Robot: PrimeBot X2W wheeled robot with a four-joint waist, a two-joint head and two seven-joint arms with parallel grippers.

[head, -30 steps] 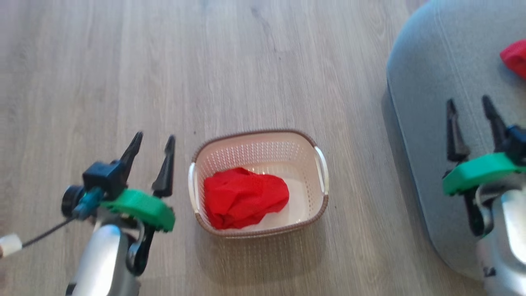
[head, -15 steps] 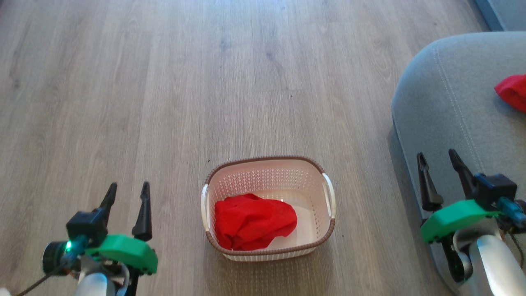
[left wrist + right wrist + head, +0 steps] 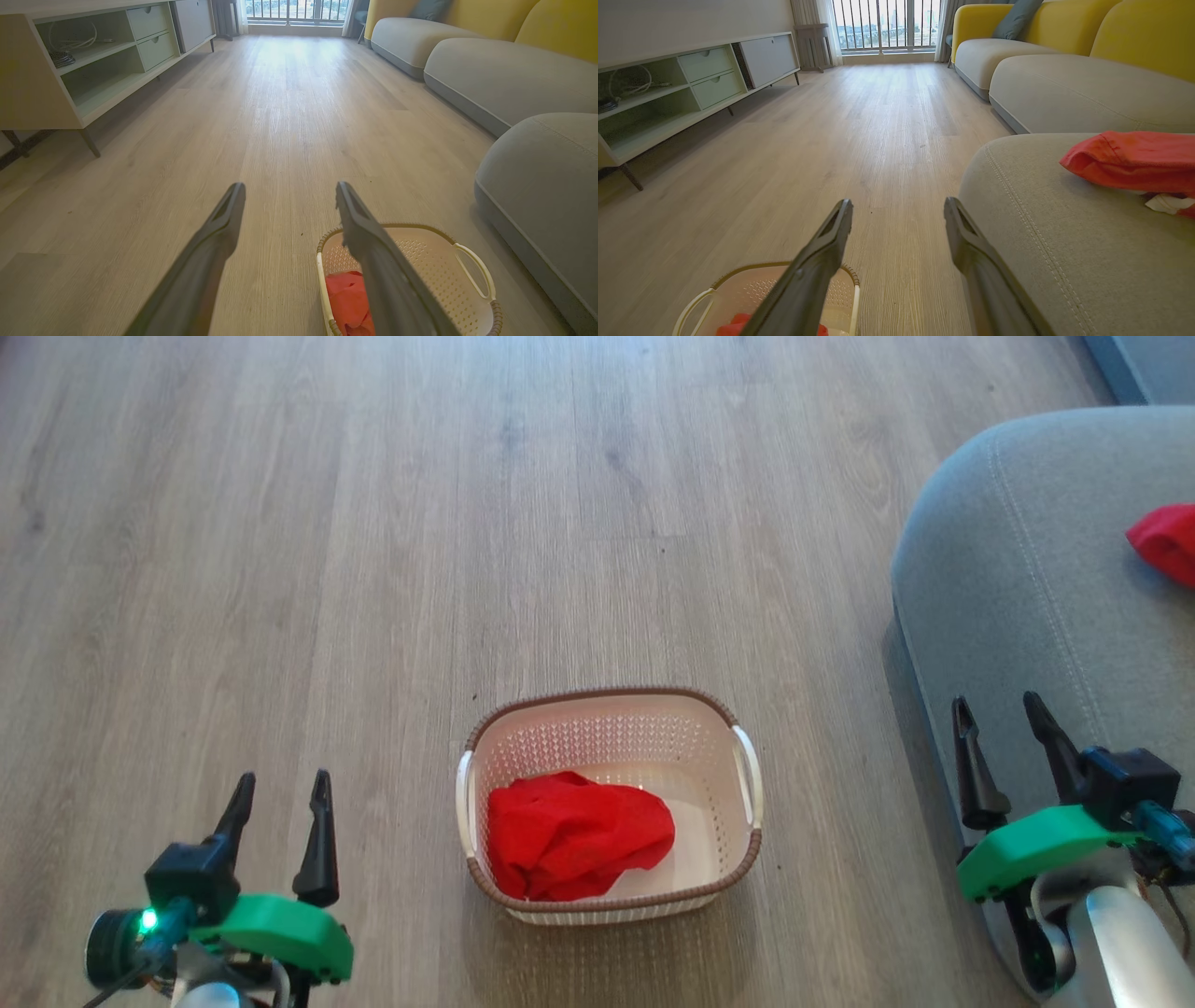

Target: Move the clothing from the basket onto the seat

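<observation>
Basket (image 3: 607, 693) on floor (image 3: 373, 569) at 6 o'clock in head view, red garment (image 3: 574, 835) bunched toward its 8 o'clock side. Second red garment (image 3: 1162, 541) lies on seat (image 3: 1027, 569) at 3 o'clock. Left claw (image 3: 283, 775) at 7, right claw (image 3: 994, 700) at 4 over seat edge. Both spread apart, empty.

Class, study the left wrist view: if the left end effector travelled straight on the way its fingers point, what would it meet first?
Probably the bare wooden floor: the left end effector aims along open boards, with the basket off to its right. Depth is hard to judge.
</observation>
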